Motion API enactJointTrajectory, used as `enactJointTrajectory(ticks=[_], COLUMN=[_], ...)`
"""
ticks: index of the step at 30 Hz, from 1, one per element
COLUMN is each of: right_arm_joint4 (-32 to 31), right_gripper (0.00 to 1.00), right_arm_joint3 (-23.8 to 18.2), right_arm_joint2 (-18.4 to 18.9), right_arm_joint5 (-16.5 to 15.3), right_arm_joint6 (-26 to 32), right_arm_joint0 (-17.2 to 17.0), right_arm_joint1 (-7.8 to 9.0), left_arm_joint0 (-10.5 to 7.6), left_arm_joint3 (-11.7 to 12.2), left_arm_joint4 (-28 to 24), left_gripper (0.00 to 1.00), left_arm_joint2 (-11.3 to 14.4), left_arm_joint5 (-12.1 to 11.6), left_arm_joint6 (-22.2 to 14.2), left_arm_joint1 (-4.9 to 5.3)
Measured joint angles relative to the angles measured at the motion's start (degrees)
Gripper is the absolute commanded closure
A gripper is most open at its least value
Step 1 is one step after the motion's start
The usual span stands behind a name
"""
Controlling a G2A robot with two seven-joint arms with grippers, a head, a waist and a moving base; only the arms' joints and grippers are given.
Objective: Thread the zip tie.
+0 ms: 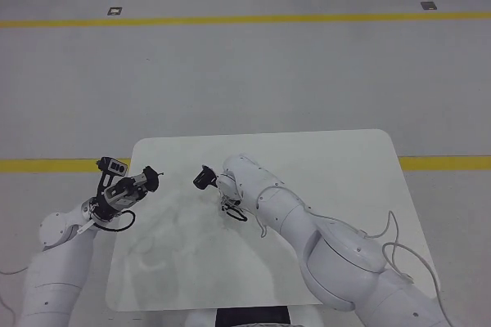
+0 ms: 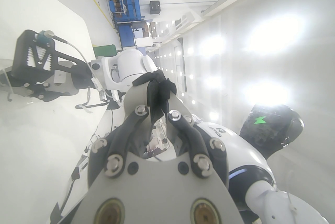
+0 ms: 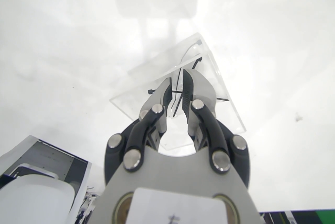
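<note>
At the left edge of the worktop, the left pincer hangs above the surface. Its own wrist view shows the fingertips pressed together, with a black object between them. Further right, near the worktop's middle, the right wrist view gives the detail. The right pincer points down into a clear tray, fingers narrowly spread astride one black zip tie. A second black tie crosses it, and one white tie lies beyond.
</note>
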Motion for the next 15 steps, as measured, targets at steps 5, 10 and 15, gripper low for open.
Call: enactJointTrajectory(ticks=[5,10,15], right_arm_joint4=[-0.4,-0.6,-0.6], right_gripper=[1.0,1.0,1.0], right_arm_joint3=[0.7,1.2,0.9], right_arm_joint2=[0.1,0.4,0.9], right_arm_joint5=[0.2,0.3,0.4], right_arm_joint6=[-0.2,-0.2,-0.2], right_arm_joint0=[0.1,0.5,1.0], right_arm_joint1=[-0.46,-0.71,-0.68], left_arm_joint0=[0.0,0.0,0.0], left_arm_joint3=[0.0,0.0,0.0], left_arm_joint4=[0.0,0.0,0.0], left_gripper=[1.0,1.0,1.0], left_arm_joint2=[0.0,0.0,0.0], left_arm_joint5=[0.0,0.0,0.0], left_arm_joint6=[0.0,0.0,0.0], left_arm_joint1=[0.0,0.0,0.0])
